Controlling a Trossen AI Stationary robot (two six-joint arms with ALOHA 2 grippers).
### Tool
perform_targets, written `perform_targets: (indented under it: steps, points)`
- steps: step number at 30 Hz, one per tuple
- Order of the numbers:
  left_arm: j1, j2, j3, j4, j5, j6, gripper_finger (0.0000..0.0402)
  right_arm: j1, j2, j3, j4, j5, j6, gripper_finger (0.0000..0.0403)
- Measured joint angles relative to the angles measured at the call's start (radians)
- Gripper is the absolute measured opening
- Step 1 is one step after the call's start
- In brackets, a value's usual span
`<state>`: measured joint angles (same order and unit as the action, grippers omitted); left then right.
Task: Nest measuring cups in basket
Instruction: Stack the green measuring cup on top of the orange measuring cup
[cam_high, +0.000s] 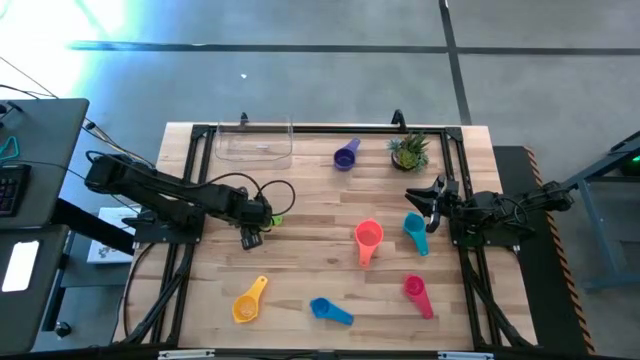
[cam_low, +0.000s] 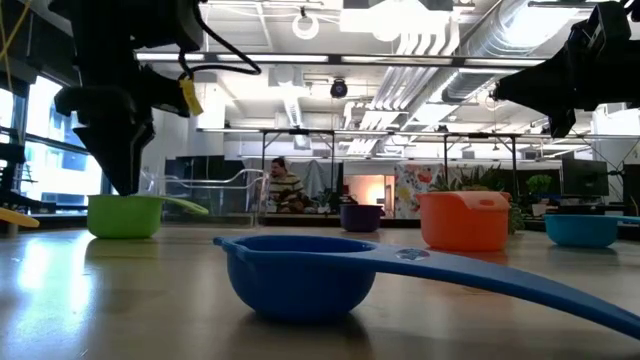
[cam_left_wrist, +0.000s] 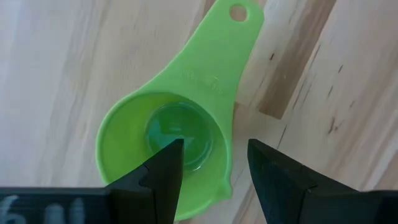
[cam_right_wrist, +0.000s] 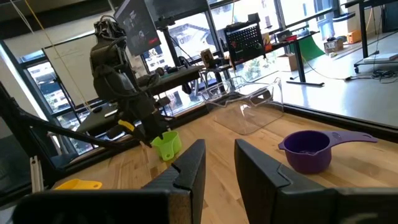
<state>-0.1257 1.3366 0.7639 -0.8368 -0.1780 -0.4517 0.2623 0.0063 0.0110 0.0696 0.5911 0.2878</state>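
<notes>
**Insp:** Status, L arm?

**Op:** I see the left gripper (cam_high: 270, 212) down over the green cup (cam_left_wrist: 166, 144), well off the basket's (cam_high: 254, 143) near side, towards the table's middle. In the L wrist view its fingers (cam_left_wrist: 163, 174) stand part open, one tip inside the bowl, the other outside, with the rim between them. No squeeze on the rim that I can confirm. Cup sits flat on the table (cam_high: 300, 270), handle pointing away from the wrist.

**Insp:** R arm?

**Op:** The right gripper (cam_high: 432, 203) hangs above the table, far from the basket on the plant's (cam_high: 409, 150) side, just beside the teal cup (cam_high: 415, 232). Fingers (cam_right_wrist: 186, 165) narrow, small gap, nothing in them.

**Insp:** Basket contents?

**Op:** Clear bin at the far edge; I see no cup inside it.

**Insp:** Other cups, ref basket?

**Op:** Purple cup (cam_high: 345, 155) just beside it, betw. basket and plant. Orange cup (cam_high: 368, 238) well apart, mid-table. Pink cup (cam_high: 416, 291) beyond that, near the front. Yellow cup (cam_high: 248, 302) and blue cup (cam_high: 329, 310) at the front edge, far from the basket. All apart, none nested.
</notes>
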Motion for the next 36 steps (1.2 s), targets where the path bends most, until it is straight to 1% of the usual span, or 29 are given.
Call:
perform_targets:
  steps: [9,14,18,26,28,31,36]
  points:
    - [0.003,0.069,0.0,0.024,-0.019,0.001,0.017,0.0,0.0,0.0,0.0,0.0,0.0,0.0078]
    - [0.008,0.08,0.0,0.034,-0.011,0.026,0.0163,0.0,0.0,0.0,0.0,0.0,0.0,0.0078]
    - [0.009,0.079,0.0,0.045,-0.012,0.053,0.0126,0.0,0.0,0.0,0.0,0.0,0.0,0.0078]
    - [0.008,0.079,0.0,0.053,-0.013,0.056,0.0016,0.0,0.0,0.0,0.0,0.0,0.0,0.0078]
    - [0.008,0.078,0.0,0.054,-0.015,0.069,0.0009,0.0,0.0,0.0,0.0,0.0,0.0,0.0078]
    - [0.008,0.078,0.0,0.054,-0.011,0.1,0.0017,0.0,0.0,0.0,0.0,0.0,0.0,0.0078]
    - [0.004,0.068,0.0,0.054,0.057,0.157,0.0009,0.0,0.0,0.0,0.0,0.0,0.0,0.0078]
